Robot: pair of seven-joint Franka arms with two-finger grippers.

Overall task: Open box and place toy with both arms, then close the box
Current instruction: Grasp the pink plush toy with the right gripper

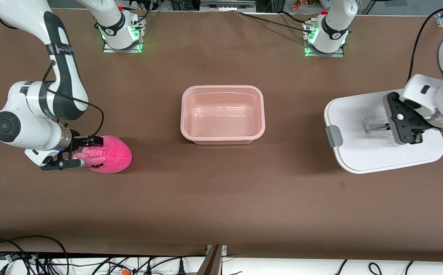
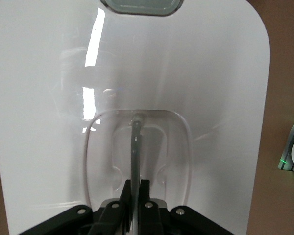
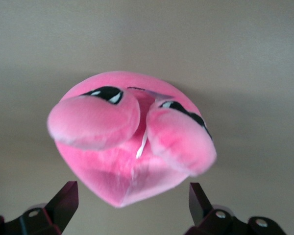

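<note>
A brown matte tabletop [image 1: 221, 198] spans the scene; cables trail along the edge nearest the front camera and green lights glow at both arm bases. No writing can be read. At the right arm's end, the right gripper [image 1: 77, 154] hovers with its jaws spread wide above the pink plush toy [image 1: 110, 154], which rests on the tabletop. The translucent pink box [image 1: 223, 114] stands open mid-table. At the left arm's end, the white lid [image 1: 358, 133] with its grey clip [image 1: 333, 136] hangs in the air, the left gripper [image 1: 384, 128] pinched on its clear centre handle [image 2: 136, 147].
</note>
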